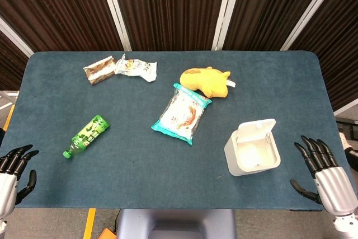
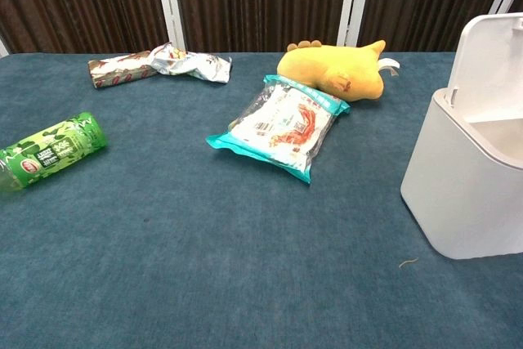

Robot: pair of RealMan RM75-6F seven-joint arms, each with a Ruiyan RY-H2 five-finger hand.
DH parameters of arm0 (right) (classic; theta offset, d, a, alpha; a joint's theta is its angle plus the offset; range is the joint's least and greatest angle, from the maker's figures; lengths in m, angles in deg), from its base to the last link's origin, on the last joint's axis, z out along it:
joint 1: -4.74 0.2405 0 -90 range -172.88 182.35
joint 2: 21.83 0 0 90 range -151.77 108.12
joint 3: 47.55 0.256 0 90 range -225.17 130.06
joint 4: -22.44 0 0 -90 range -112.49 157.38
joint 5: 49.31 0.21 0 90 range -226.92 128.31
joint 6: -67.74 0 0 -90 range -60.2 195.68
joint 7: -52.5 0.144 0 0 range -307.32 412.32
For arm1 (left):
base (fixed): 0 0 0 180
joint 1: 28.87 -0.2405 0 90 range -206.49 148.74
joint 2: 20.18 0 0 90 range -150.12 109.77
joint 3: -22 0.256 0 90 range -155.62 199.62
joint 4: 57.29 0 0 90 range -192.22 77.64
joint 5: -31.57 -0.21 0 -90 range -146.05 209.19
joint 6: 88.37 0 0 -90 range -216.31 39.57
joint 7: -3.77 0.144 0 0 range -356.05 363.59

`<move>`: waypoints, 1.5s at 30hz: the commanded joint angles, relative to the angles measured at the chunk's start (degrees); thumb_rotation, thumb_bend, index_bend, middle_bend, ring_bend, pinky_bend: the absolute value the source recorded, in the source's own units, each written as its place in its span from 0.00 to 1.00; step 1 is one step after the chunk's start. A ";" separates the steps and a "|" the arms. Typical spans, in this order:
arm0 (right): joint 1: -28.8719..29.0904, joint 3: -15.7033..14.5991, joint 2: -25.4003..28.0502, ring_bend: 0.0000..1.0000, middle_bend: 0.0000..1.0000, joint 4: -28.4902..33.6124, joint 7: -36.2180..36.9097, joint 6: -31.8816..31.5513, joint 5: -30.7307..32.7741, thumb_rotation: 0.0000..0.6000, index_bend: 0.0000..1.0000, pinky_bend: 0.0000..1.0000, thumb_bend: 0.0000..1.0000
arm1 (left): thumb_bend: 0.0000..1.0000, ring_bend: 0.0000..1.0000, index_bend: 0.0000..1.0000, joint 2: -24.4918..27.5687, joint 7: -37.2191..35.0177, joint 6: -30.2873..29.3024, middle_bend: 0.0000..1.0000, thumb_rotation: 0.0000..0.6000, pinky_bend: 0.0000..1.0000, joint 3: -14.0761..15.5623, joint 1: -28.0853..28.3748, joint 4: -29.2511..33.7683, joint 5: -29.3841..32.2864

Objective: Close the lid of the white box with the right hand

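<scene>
The white box (image 1: 251, 152) stands at the right of the blue table, its lid (image 1: 257, 129) swung up and back. In the chest view the box (image 2: 466, 181) fills the right edge, with the lid (image 2: 489, 59) upright behind the opening. My right hand (image 1: 324, 173) hovers at the table's right front corner, to the right of the box and apart from it, fingers spread and holding nothing. My left hand (image 1: 14, 172) is at the left front corner, fingers apart and empty. Neither hand shows in the chest view.
A teal snack bag (image 1: 182, 113) lies mid-table, a yellow plush toy (image 1: 206, 80) behind it. A green bottle (image 1: 85, 136) lies at the left. A brown packet (image 1: 99, 71) and a silver wrapper (image 1: 135, 68) sit at the back left.
</scene>
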 commanded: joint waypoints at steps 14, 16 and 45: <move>0.29 5.01 -3.81 0.56 0.65 -0.14 -1.84 -1.49 -1.19 1.00 0.00 0.77 0.49 | 0.55 0.22 0.26 0.55 -2.28 0.17 0.21 1.00 0.37 -0.27 0.02 -0.04 1.54; 1.49 5.92 -2.83 0.61 0.71 2.99 -3.58 1.25 0.32 1.00 0.00 0.82 0.55 | 0.55 0.23 0.26 0.56 -2.32 -0.42 0.21 1.00 0.37 -0.23 -0.18 -0.02 1.21; 16.12 14.14 -5.23 0.75 0.86 23.42 -37.37 23.77 28.60 1.00 0.15 0.93 0.89 | 0.55 0.23 0.25 1.06 -3.34 -1.30 0.22 1.00 0.37 -0.47 -0.67 -0.02 1.79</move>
